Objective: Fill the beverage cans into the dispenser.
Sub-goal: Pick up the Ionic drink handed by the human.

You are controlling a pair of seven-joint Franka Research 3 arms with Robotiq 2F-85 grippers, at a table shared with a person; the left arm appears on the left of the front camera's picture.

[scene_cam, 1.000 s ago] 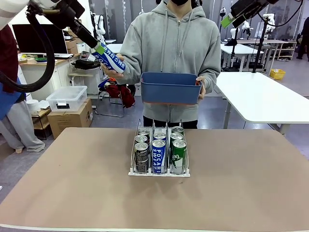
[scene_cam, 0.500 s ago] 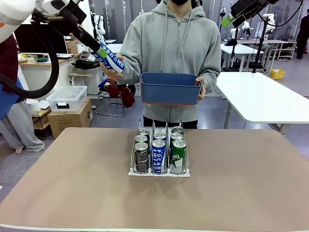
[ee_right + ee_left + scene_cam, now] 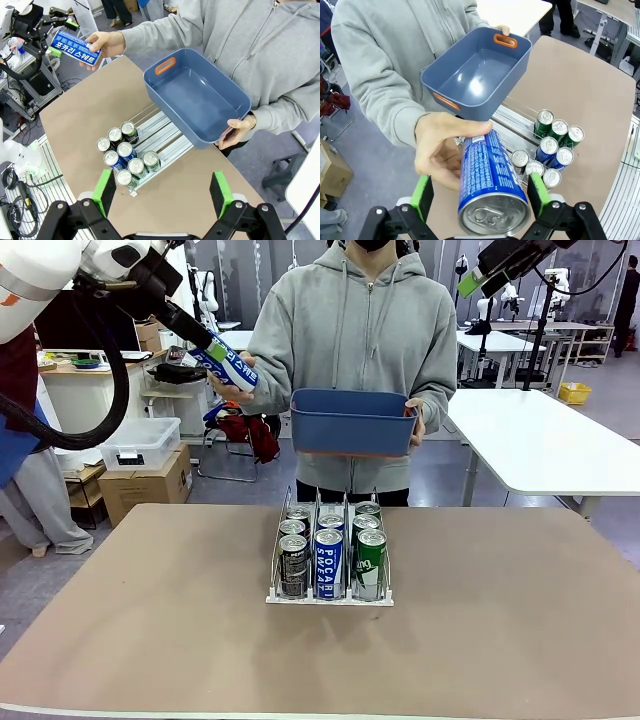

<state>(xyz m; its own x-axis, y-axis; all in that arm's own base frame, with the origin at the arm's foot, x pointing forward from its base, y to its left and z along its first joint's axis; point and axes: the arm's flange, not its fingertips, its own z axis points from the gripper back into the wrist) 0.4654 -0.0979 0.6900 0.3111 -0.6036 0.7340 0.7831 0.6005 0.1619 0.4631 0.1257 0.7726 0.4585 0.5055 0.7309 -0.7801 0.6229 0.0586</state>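
The left gripper (image 3: 208, 343) is raised high beyond the table's (image 3: 150, 640) far left corner. Its jaws are spread around the silver-topped end of a blue can (image 3: 232, 367), which lies tilted in the air. In the left wrist view one green pad (image 3: 538, 192) seems to touch the can's side, though this is hard to make out. The other pad stands off from it, so the grip is not closed. The person's hand (image 3: 440, 150) wraps the can's other end from below.

The right gripper (image 3: 162, 200) hangs high beyond the far right corner with its fingers wide apart and nothing between them.

The dispenser (image 3: 330, 597) stands on the table midway between the left and right edges, nearer the far edge than the near one. Its left lane holds three black cans (image 3: 293, 565) in a row. The middle lane holds two blue POCARI SWEAT cans (image 3: 328, 562), both toward its near end. The right lane holds three green cans (image 3: 371, 562). All of these stand upright, touching one another within each lane.

Above the far edge, behind the dispenser, the person holds a blue plastic bin (image 3: 355, 420) with orange handles. Their other hand (image 3: 417, 426) grips its end.
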